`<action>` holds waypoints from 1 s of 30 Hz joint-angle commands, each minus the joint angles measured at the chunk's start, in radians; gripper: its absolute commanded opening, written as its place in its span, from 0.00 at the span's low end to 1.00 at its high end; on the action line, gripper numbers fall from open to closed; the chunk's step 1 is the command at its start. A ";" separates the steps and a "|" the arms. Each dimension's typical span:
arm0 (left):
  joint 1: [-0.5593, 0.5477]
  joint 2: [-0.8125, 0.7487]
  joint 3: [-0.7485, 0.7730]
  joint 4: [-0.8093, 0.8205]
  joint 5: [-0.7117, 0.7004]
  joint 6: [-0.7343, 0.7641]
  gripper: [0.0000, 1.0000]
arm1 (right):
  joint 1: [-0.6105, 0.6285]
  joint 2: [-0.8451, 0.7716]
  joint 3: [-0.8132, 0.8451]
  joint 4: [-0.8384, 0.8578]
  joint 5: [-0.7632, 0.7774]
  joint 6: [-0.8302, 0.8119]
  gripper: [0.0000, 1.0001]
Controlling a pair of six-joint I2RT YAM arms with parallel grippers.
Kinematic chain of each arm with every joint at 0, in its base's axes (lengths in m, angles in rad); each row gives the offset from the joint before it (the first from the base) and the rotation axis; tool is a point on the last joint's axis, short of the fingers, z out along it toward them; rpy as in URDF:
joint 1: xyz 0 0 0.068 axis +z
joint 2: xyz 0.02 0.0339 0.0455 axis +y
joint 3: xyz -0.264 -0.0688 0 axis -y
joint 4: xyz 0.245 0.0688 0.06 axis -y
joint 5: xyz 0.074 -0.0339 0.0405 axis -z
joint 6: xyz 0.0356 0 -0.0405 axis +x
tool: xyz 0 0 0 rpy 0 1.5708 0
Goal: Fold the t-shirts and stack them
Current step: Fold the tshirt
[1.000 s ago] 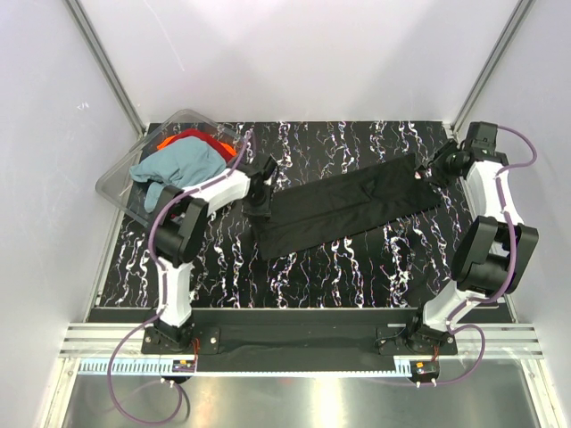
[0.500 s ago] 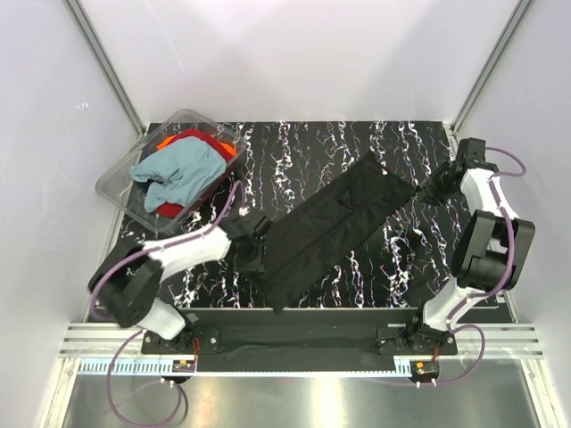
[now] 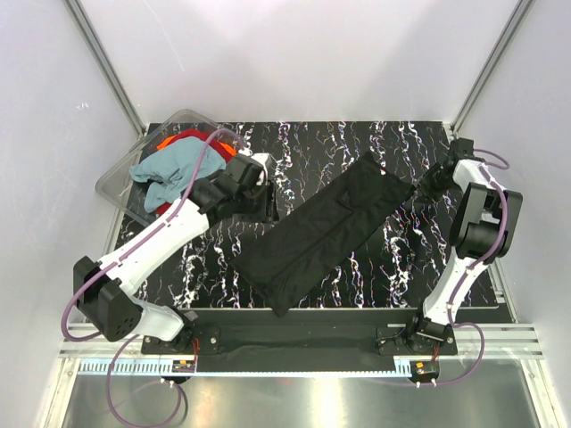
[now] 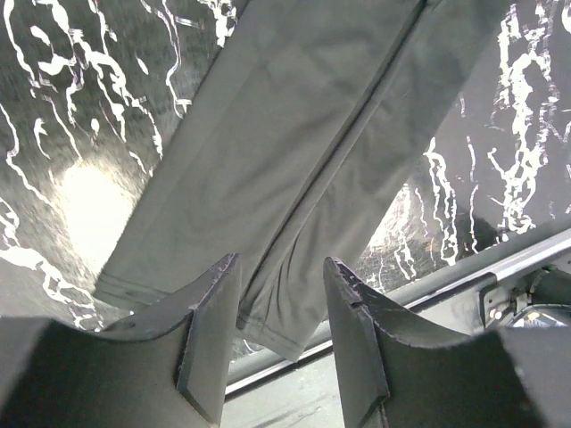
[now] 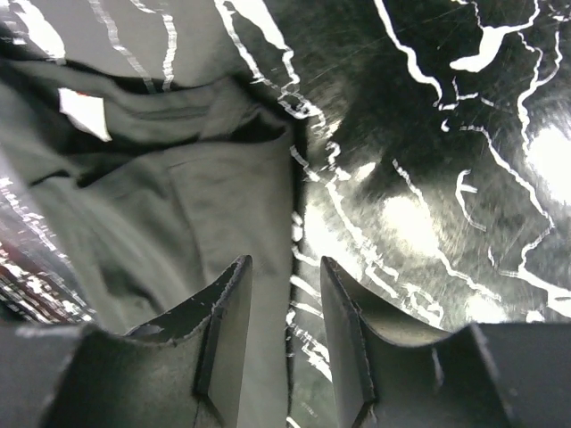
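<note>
Item one: the soft black t-shirt lies as a long narrow strip, set diagonally on the black white-veined tabletop, with its near end close to the front edge.

The left gripper has its jaws apart with nothing between them, and it is held off the cloth between the strip and the tub. The right gripper is also parted and empty, at the strip's far end by its edge.

In my judgement the crosswise fold is due. You should seat each pincer on an end corner, take all layers, and carry one end over without twisting.

Note the clear plastic tub at the far left. It holds the crumpled teal-blue t-shirt over the red-orange t-shirt. Keep your left arm off its rim.
</note>
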State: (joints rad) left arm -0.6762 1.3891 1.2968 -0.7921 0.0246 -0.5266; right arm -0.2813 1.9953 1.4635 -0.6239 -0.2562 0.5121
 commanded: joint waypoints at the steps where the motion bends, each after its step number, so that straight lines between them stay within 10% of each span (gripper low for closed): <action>1: 0.030 -0.004 0.056 -0.033 0.092 0.094 0.47 | 0.005 0.005 -0.008 0.056 0.000 -0.024 0.44; 16: 0.047 0.030 0.079 0.008 0.037 0.166 0.48 | 0.005 0.111 0.018 0.201 -0.028 0.009 0.34; 20: 0.047 0.050 0.090 0.019 0.012 0.177 0.47 | 0.004 0.161 0.069 0.202 0.004 -0.003 0.09; 30: 0.072 0.177 0.065 0.028 0.082 0.224 0.51 | 0.004 0.471 0.567 0.181 -0.175 -0.052 0.08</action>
State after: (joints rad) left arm -0.6254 1.5307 1.3483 -0.7959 0.0696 -0.3344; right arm -0.2817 2.3928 1.8839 -0.4377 -0.3653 0.4934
